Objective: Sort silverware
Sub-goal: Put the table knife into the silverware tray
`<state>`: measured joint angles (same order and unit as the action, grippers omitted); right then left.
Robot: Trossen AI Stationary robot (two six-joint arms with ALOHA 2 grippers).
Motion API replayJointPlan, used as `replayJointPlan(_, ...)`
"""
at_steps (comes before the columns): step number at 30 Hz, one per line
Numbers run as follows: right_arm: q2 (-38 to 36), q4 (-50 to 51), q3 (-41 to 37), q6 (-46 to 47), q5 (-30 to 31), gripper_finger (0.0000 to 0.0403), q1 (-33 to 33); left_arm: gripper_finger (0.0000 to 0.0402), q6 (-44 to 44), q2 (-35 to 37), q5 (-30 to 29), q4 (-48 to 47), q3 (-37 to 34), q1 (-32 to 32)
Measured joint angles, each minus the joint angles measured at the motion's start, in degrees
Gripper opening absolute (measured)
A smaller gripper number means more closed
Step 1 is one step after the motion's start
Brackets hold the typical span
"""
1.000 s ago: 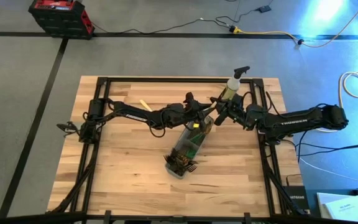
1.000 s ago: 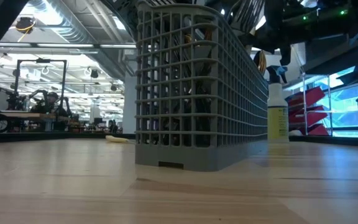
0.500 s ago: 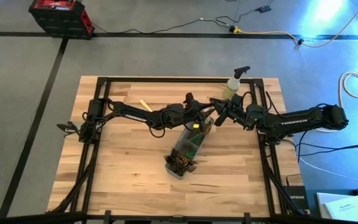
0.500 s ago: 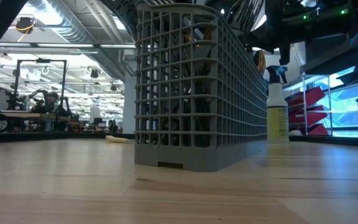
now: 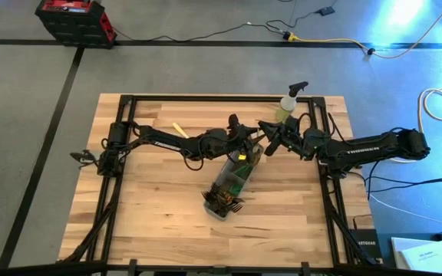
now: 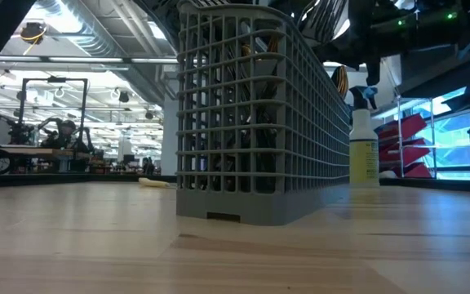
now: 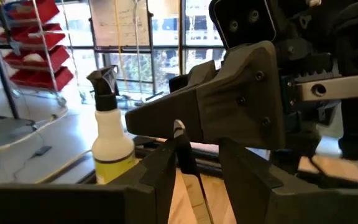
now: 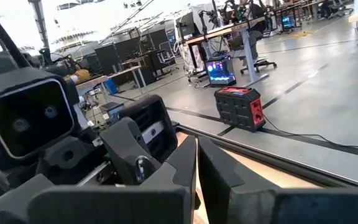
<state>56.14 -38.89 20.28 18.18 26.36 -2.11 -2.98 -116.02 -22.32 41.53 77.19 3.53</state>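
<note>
The grey wire-mesh caddy stands on its base mid-table with several pieces of silverware in it. Over its far end my two grippers meet tip to tip. My left gripper reaches in level from the table's left, open. A dark slim piece of silverware stands in the gap, close to one of its fingers. My right gripper comes level from the right, shut. One cream-handled piece lies flat on the table at the far left. My right gripper appears to hold the dark slim piece by its upper end, which meets the underside of the shut fingers. The fingers come level from the table's right. The piece hangs below them. The fingers themselves hide the exact place of hold.
A yellow-green spray bottle stands upright at the table's far edge, just behind my right gripper. Black frame rails run along the table's left, right and far sides. Bare wood lies left of the caddy and toward the near edge.
</note>
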Motion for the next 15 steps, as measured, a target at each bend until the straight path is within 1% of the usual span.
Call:
replayJointPlan(5,-0.05,-1.62,0.41,0.42,-1.47,0.0000,0.00,0.0110,-9.15,3.50,-2.22,-2.41,-0.13,-0.17)
replayJointPlan(10,-0.15,-2.05,0.41,0.44,-2.81,0.0000,0.07,0.0110,-16.10,7.65,-4.79,-6.08,-0.13,-0.19)
replayJointPlan(13,0.40,1.18,-0.07,0.13,-4.59,0.0000,0.27,0.0110,-20.73,11.52,-9.88,-5.81,0.26,0.08)
replayJointPlan(15,0.00,0.47,-0.03,0.04,-4.93,0.0000,0.22,0.0110,-23.73,14.21,-14.18,-6.70,0.30,0.32)
